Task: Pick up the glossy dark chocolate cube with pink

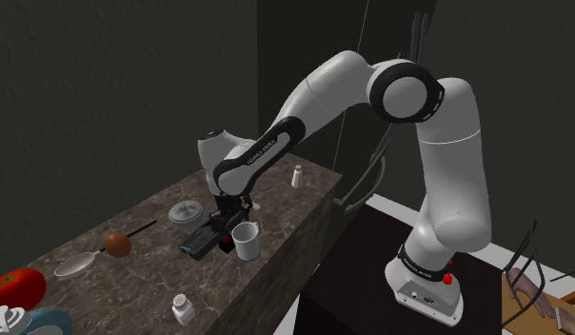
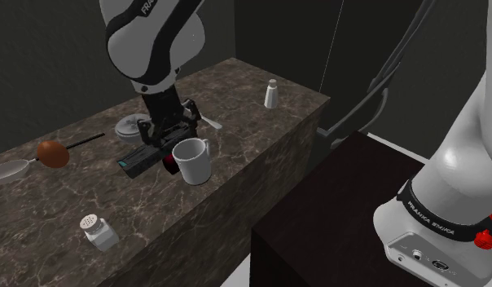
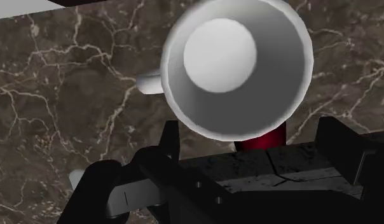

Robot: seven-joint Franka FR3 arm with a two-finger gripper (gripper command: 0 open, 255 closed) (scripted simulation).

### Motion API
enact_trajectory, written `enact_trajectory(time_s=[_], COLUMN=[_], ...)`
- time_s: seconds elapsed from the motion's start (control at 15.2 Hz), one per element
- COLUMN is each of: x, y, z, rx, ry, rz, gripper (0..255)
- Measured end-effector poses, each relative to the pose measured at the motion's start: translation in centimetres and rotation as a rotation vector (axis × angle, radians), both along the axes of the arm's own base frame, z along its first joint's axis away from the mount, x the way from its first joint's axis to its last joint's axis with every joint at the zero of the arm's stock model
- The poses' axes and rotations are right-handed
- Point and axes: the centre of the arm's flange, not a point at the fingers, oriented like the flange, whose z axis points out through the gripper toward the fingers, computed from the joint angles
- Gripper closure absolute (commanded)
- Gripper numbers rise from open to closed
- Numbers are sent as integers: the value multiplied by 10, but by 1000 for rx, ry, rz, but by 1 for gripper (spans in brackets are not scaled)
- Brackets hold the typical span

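Gripper low beside one white mug, its fingers standing wide apart.
One dark red cube sits just beside the mug, between the spread fingers. One flat black device lies past the cube from the mug. Two white shakers stand well apart from the mug, the near shaker and the far shaker, with bare marble counter between. The mug is near the counter's front edge.

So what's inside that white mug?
Nothing: the mug is empty, and its plain white bottom shows in the wrist view. From there its rim covers part of the dark red cube next to it, so that part cannot be seen.
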Motion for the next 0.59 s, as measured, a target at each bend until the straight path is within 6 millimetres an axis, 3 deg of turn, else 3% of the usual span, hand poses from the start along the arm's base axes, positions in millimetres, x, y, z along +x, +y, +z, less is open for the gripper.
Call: enact_trajectory(time_s=[0.13, 0.26, 0.33, 0.59], x=[22, 31, 24, 20], y=[11, 19, 18, 25], z=[1, -2, -23, -59], rx=[-2, -9, -2, -1], ry=[-43, -63, -35, 4], rz=[0, 14, 8, -1], gripper=[0, 0, 0, 0])
